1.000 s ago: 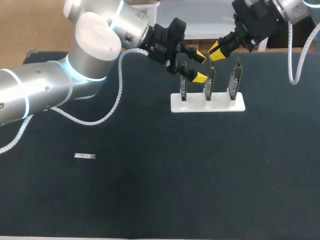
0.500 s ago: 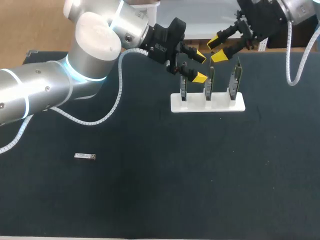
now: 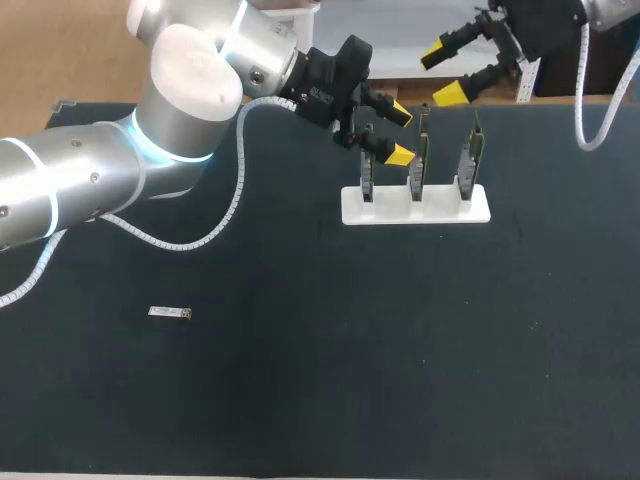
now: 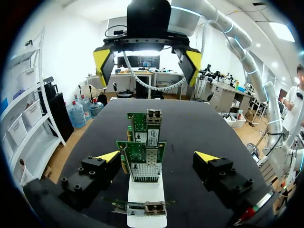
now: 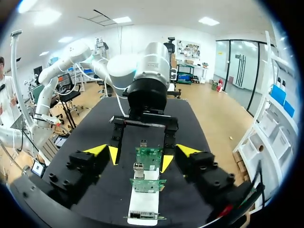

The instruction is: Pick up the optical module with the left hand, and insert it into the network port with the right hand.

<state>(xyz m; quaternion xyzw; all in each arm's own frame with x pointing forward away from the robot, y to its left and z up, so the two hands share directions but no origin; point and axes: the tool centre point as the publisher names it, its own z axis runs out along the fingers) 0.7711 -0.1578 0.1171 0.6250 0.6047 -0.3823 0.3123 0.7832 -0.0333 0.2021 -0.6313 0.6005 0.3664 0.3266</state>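
The left gripper [image 3: 399,133] hangs spread and empty at the left end of the white stand [image 3: 390,212], whose three upright network cards [image 3: 467,165] line up ahead of its fingers. The right gripper [image 3: 441,75] — also spread, holding nothing — hovers above the stand's far side. The optical module [image 3: 170,313] lies flat on the dark table [image 3: 350,380], well apart from both.

Silver arms [image 3: 190,100], white cables [image 3: 232,205], yellow-tipped fingers [image 3: 399,155]
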